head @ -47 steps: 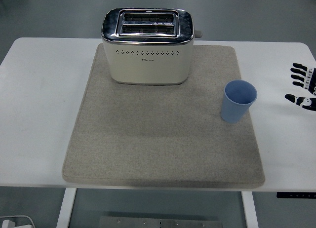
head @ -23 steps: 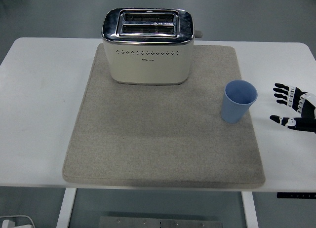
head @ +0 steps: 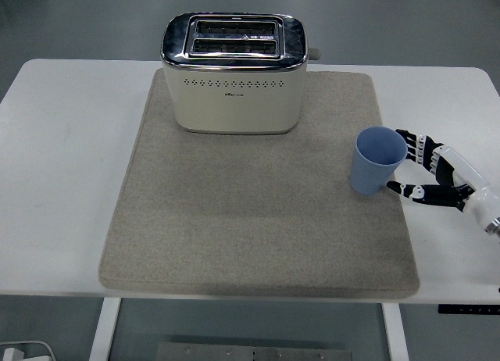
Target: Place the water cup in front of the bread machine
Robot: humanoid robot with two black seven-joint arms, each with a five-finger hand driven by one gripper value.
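Observation:
A light blue water cup [head: 377,160] stands upright on the right part of the grey mat [head: 250,220]. The cream and chrome bread machine [head: 233,73] sits at the mat's far middle, two slots on top. My right hand [head: 409,164] reaches in from the right edge, fingers spread, with the thumb low and the other fingers high just beside the cup's right wall. It holds nothing; I cannot tell if a fingertip touches the cup. The left arm is out of view.
The white table [head: 62,158] extends left and right of the mat. The mat's stretch in front of the bread machine [head: 234,189] is bare felt. The table's near edge runs along the bottom.
My right hand has moved left from the table's right edge to just beside the cup. The cup and the bread machine have not moved.

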